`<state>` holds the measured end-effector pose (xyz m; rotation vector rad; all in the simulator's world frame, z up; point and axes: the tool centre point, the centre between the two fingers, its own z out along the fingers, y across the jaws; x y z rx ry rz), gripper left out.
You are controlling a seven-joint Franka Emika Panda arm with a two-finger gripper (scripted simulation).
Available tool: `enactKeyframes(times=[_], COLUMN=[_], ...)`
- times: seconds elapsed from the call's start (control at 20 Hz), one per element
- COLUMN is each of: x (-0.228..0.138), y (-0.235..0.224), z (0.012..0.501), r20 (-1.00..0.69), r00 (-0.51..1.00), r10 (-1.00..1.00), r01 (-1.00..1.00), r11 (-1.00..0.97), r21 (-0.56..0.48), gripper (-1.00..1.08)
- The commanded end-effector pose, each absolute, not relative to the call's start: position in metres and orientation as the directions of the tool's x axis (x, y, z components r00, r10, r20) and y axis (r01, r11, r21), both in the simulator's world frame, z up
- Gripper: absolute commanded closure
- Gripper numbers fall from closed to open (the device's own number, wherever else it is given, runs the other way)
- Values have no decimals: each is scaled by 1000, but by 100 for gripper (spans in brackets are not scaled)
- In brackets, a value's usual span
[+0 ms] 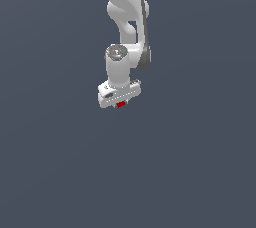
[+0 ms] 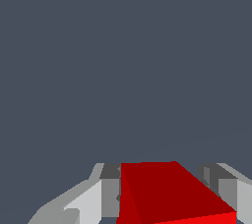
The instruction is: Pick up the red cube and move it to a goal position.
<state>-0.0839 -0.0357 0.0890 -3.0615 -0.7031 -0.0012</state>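
Half done by my reckoning: I'm seeing the tool [image 1: 120, 104] clamping the red cube [image 1: 120, 104] between its fingers [image 2: 109, 196], so the pickup's looking sorted, and I'm still needing to carry it to a goal that isn't showing anywhere.
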Motion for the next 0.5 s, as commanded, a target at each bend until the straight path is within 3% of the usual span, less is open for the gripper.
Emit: enactKeyframes(times=[0.0,0.45], x=[-85,-85], y=[-46,-52], z=[95,98], r20=[1,0], r00=[899,899], r10=[438,437], r01=[438,437], r11=[-899,-899], r21=[-1,0], gripper=[108,108])
